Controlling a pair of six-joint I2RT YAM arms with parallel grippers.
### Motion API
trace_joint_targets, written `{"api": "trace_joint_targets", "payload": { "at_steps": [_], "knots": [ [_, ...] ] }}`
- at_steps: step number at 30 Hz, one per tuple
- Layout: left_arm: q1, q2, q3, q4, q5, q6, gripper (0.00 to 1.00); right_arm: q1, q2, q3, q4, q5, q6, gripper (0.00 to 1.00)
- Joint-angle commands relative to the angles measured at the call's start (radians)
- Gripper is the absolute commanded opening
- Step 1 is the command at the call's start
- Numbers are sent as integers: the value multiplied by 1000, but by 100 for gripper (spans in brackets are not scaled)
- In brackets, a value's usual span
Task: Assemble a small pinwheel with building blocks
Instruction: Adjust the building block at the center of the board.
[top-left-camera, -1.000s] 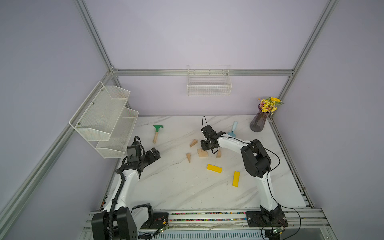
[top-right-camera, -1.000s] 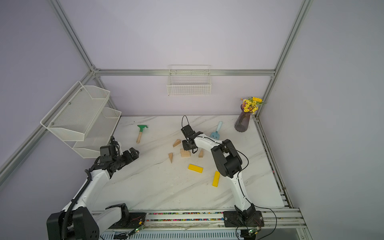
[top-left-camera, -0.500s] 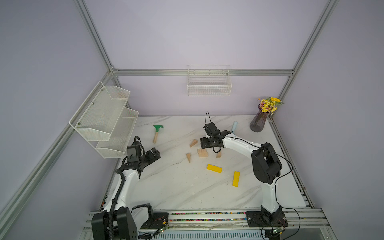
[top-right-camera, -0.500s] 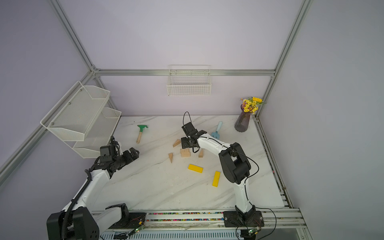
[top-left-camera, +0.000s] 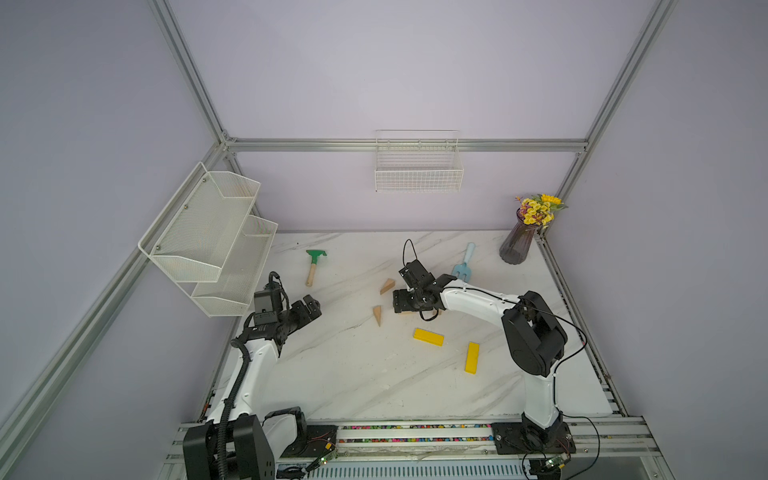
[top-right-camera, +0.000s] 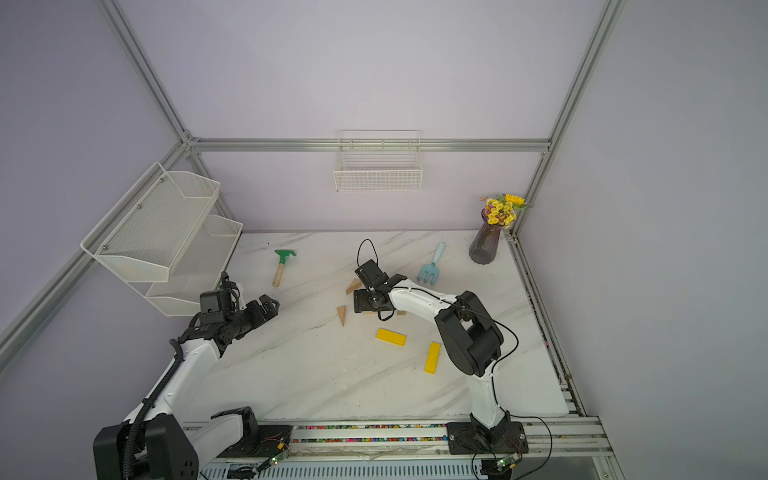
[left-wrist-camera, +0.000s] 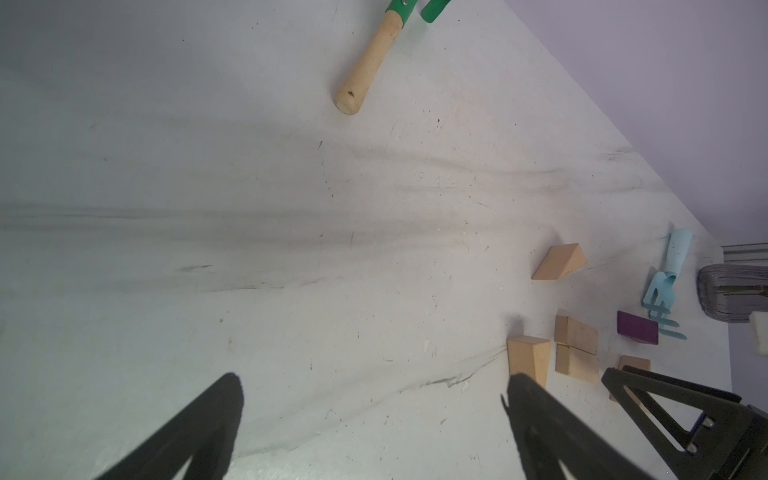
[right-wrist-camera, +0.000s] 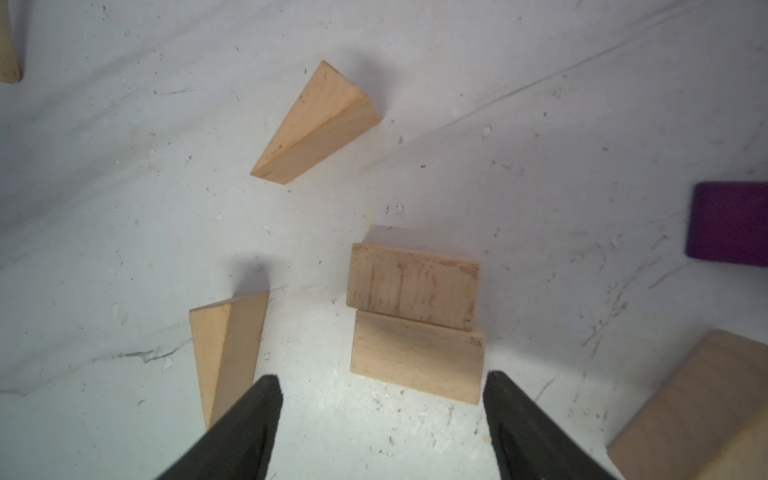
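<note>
The building blocks lie loose on the white marble table (top-left-camera: 353, 374); no pinwheel figure shows. In the right wrist view, two pale wood rectangular blocks (right-wrist-camera: 415, 320) lie side by side as a square, just beyond my open right gripper (right-wrist-camera: 382, 380), which holds nothing. Wood wedges (right-wrist-camera: 316, 124) (right-wrist-camera: 226, 353) (right-wrist-camera: 698, 415) and a purple block (right-wrist-camera: 731, 224) lie around them. In both top views the right gripper (top-left-camera: 401, 301) (top-right-camera: 360, 301) covers the square. Two yellow bars (top-left-camera: 428, 337) (top-left-camera: 472, 357) lie nearer the front. My left gripper (top-left-camera: 311, 305) (left-wrist-camera: 370, 386) hovers open and empty at the left.
A green toy rake (top-left-camera: 312, 266) lies at the back left and a light blue fork (top-left-camera: 463, 266) at the back right. A vase of flowers (top-left-camera: 519, 245) stands in the far right corner. A white mesh shelf (top-left-camera: 216, 241) overhangs the left edge.
My right gripper has opened and shifted slightly forward and left over the rectangular blocks, while its elbow swung right. The left arm has not moved.
</note>
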Motion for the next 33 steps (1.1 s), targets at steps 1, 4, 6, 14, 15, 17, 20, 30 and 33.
{"api": "trace_joint_targets", "payload": {
  "at_steps": [1, 4, 6, 14, 15, 17, 20, 30, 33],
  "knots": [
    [6, -3, 3, 42, 14, 14, 100, 2, 13, -13, 13, 20, 34, 85],
    [6, -2, 2, 42, 16, 13, 100, 2, 28, -16, 19, 15, 35, 86],
    [5, -3, 2, 43, 16, 13, 100, 2, 37, -20, 35, 0, 36, 86],
    [5, -2, 2, 43, 16, 13, 100, 2, 62, -18, 52, -20, 39, 86],
    [6, -2, 2, 43, 16, 13, 100, 2, 62, -18, 54, -23, 39, 86],
    [6, -2, 2, 46, 16, 13, 100, 1, 64, -19, 60, -30, 39, 86],
    [5, -2, 2, 44, 18, 13, 100, 1, 67, -18, 67, -36, 39, 86],
    [5, -1, 2, 45, 17, 11, 100, 2, 72, -9, 62, -31, 41, 86],
    [5, 0, 2, 45, 17, 11, 100, 2, 75, -8, 65, -34, 39, 86]
  ]
}}
